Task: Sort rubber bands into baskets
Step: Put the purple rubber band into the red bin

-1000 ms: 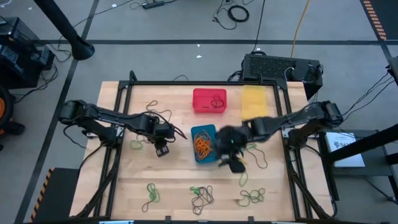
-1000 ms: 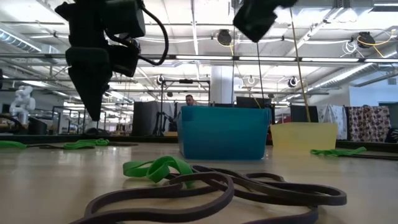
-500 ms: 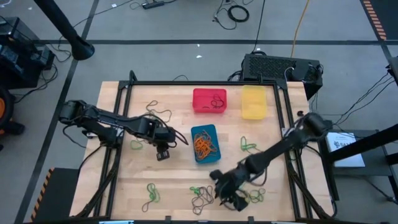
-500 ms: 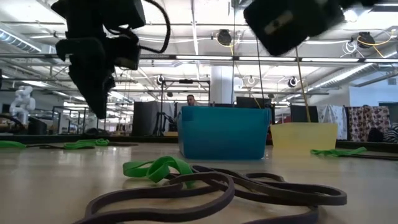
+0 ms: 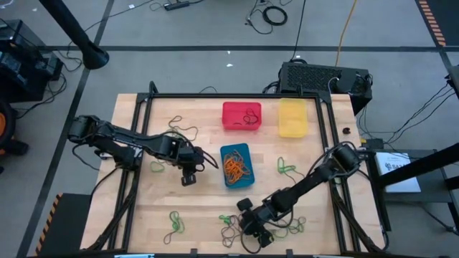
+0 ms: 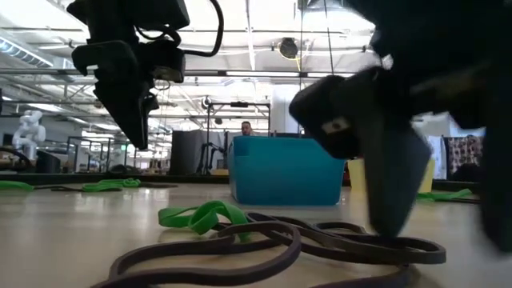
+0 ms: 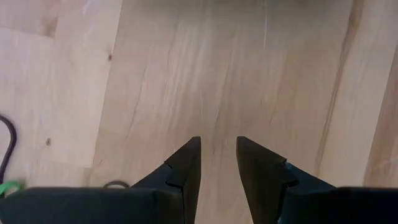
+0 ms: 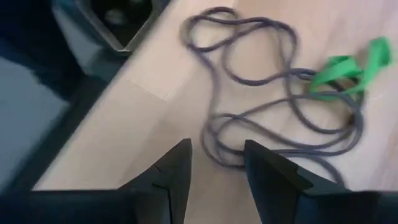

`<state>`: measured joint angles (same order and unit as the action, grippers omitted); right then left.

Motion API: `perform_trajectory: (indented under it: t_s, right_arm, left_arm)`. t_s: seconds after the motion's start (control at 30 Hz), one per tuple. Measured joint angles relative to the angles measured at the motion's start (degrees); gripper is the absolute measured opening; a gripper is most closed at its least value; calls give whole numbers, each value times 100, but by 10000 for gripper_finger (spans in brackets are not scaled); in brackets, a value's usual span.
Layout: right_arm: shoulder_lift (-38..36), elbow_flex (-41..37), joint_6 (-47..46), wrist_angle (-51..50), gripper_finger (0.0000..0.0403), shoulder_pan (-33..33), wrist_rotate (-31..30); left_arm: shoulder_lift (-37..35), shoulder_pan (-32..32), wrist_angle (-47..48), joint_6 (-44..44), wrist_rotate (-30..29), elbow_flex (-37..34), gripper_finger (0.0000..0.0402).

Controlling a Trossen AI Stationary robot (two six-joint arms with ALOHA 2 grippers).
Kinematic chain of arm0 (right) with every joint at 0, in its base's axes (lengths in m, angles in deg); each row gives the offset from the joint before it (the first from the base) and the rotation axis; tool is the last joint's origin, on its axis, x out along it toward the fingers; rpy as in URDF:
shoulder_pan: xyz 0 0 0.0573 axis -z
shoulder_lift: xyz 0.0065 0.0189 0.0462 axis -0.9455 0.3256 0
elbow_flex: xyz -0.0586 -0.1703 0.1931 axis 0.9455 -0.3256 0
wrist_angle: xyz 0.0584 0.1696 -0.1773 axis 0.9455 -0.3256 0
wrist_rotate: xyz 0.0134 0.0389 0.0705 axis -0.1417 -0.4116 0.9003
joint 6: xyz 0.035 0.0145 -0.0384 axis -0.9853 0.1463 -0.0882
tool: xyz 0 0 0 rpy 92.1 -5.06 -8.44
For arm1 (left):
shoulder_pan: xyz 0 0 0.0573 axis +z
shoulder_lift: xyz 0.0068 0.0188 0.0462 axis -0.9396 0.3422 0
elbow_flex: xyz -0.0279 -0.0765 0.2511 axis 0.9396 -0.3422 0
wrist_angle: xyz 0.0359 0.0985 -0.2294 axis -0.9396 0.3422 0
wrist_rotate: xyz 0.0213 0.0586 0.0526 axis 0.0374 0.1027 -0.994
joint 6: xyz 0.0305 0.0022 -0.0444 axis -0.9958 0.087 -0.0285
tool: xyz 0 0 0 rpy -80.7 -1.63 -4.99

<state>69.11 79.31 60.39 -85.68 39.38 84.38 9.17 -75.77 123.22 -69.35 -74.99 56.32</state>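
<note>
The right hand (image 5: 252, 231) is hanging low over the near edge of the worktop (image 5: 204, 197), its fingers parted and holding nothing, and the tangle of dark rubber bands (image 5: 233, 228) is lying just beside it at about nine o'clock, so this arm is far nearer than the other. In the right wrist view the dark loops (image 8: 273, 106) are sprawling just ahead of the fingertips, their long run crossing the gap between the fingers instead of lining up with it, and a green band (image 8: 348, 68) is sitting knotted into their far side; a grab here is likely to bring both colours up together. More green bands (image 5: 290, 228) are lying close at three o'clock. The blue basket (image 5: 235, 165), holding orange bands, is standing at twelve o'clock, with the red basket (image 5: 242, 115) and yellow basket (image 5: 292, 117) beyond it. The left hand (image 5: 188, 175) is waiting above bare wood at nine o'clock of the blue basket, fingers parted and empty
</note>
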Motion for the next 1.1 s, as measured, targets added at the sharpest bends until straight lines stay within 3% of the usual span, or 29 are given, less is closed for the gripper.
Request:
perform_trajectory:
  t_s: [0.23, 0.43, 0.53, 0.77, 1.1]
  right_arm:
    - [82, 6, -65, -7, 123, 2, -169]
    - [82, 6, -551, -32, 40, 7, -136]
    - [68, 6, -945, -34, 7, 9, 289]
    - [-227, 253, -1680, -178, 3, 0, 1104]
    - [-990, 504, -1867, -627, 1, 104, 1243]
  left_arm:
    - [0, -31, 45, -37, 4, 0, 109]
    - [0, -33, 35, -53, 4, 2, 109]
    - [0, -33, 24, -156, 4, 2, 109]
    - [0, -26, -1, -306, -1, 2, 109]
    - [0, -20, -308, -470, -37, 2, 109]
